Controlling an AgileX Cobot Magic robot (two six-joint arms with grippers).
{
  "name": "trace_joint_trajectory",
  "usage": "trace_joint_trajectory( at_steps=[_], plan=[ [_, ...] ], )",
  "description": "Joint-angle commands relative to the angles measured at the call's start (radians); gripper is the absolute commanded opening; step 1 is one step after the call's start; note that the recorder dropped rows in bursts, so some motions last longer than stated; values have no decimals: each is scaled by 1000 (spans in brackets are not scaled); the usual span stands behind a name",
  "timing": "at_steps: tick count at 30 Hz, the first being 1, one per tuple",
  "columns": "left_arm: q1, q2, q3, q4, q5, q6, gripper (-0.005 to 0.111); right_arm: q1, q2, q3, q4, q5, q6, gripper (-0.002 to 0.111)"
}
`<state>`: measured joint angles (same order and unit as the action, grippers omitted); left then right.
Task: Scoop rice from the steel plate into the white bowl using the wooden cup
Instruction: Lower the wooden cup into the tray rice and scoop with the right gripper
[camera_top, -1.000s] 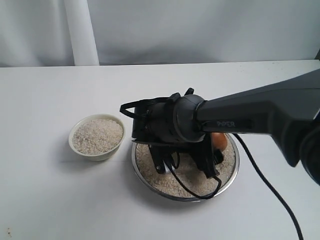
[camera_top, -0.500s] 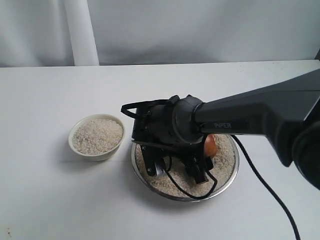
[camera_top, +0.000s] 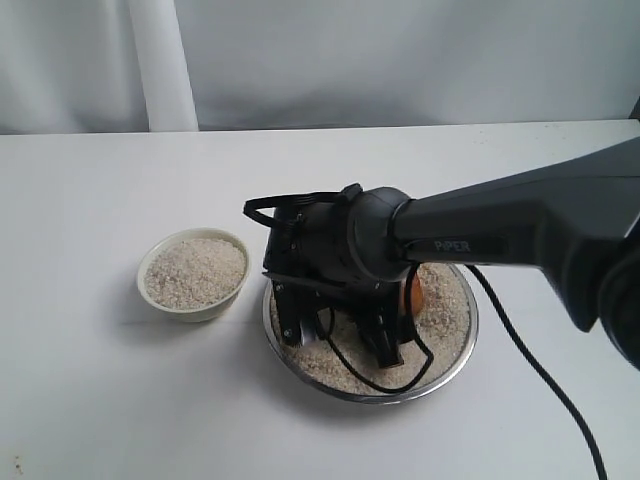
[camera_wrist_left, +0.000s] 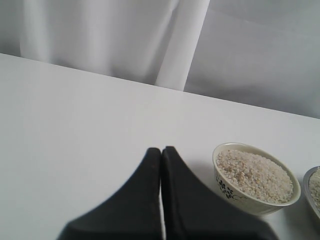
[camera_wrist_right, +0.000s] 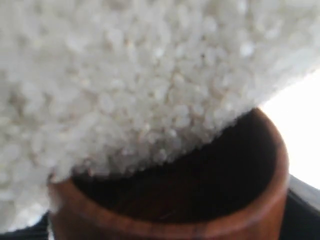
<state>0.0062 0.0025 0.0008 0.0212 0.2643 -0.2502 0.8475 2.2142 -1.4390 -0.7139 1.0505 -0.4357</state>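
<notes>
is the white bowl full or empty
Full: rice fills the white bowl about to its rim.

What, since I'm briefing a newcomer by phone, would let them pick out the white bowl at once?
On the white table, find the steel plate under the black arm. Just to its left in the exterior view, not touching it, sits the white bowl, filled with rice. Unlike the shiny plate, it is small, cream ceramic, with a dark pattern on its side.

The steel plate (camera_top: 462, 350) is mostly covered by the right arm (camera_top: 500, 235); a narrow gap is left beside the white bowl (camera_top: 193, 272); open table (camera_top: 80, 380) is seen left of it.
</notes>
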Motion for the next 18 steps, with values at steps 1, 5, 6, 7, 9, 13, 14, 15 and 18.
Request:
trace_joint_trajectory(
  at_steps=[1, 5, 6, 7, 9, 13, 14, 15, 18],
  plan=[
    [-6, -3, -1, -3, 1, -3, 0, 1, 24, 6, 141, -154, 31, 0],
    [-6, -3, -1, -3, 1, -3, 0, -1, 24, 6, 167, -194, 45, 0],
    [-6, -3, -1, -3, 1, -3, 0, -1, 24, 6, 169, -204, 49, 0],
    [-6, -3, -1, -3, 1, -3, 0, -3, 24, 6, 171, -212, 56, 0],
    [-6, -3, -1, -3, 1, -3, 0, -12, 24, 6, 185, -228, 69, 0],
    [-6, -3, -1, -3, 1, -3, 0, -44, 24, 6, 229, -235, 78, 0],
    [-6, -3, -1, -3, 1, -3, 0, -46, 24, 6, 236, -237, 78, 0],
    [-6, -3, -1, -3, 1, -3, 0, -54, 24, 6, 235, -237, 87, 0],
    [-6, -3, -1, -3, 1, -3, 0, -66, 22, 6, 239, -261, 106, 0]
  ],
)
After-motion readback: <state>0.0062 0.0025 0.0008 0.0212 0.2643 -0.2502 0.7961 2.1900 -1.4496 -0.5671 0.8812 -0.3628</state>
